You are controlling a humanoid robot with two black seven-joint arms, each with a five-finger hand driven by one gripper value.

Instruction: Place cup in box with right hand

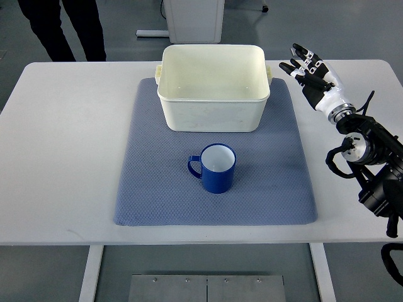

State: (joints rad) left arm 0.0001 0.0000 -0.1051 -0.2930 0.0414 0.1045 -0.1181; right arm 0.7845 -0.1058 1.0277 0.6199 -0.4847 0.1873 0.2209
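White table (69, 157) carries blue-grey mat (157, 189) (textured, centred, reaching near front edge).

single top view, steep downward look (robot's side), whole table (75, 157) framed

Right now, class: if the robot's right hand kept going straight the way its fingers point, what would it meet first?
Probably nothing: the right hand points up-left past the white box, toward the table's far edge. Height is unclear.
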